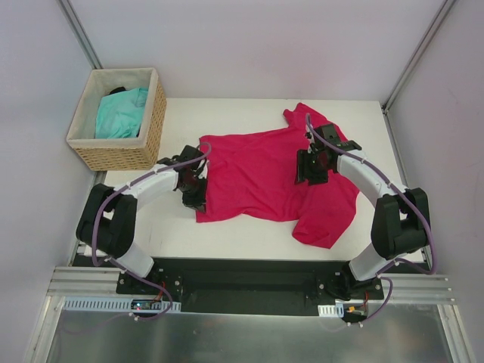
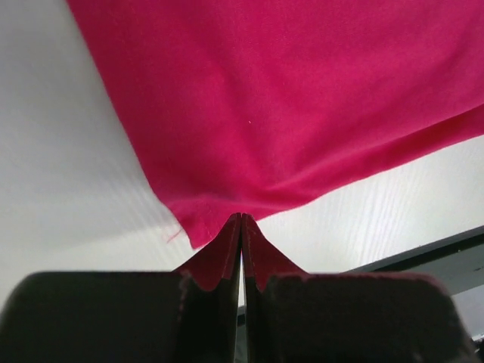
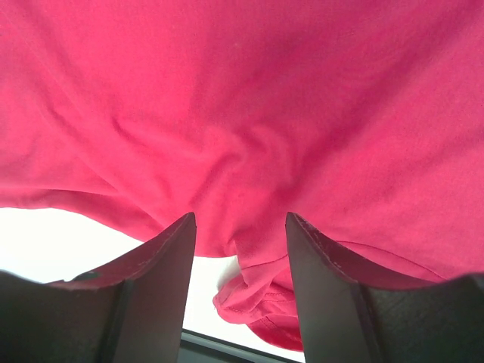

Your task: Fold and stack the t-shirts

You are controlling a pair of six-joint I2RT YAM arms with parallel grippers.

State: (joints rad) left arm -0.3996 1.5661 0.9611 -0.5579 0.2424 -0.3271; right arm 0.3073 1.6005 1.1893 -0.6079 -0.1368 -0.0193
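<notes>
The pink tee [image 1: 257,174] lies rumpled on the desk [image 1: 227,113], the left tool [image 2: 240,219] shut and empty just over a hem corner and the right tool [image 3: 240,221] spread just above it, so each should grip an edge firmly before both pull taut.

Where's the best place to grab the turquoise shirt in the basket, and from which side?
Probably the raised folds on top of the turquoise shirt, pinched from straight above. It lies crumpled inside the basket, whose walls block any sideways approach, and no flat hem or corner shows.
</notes>
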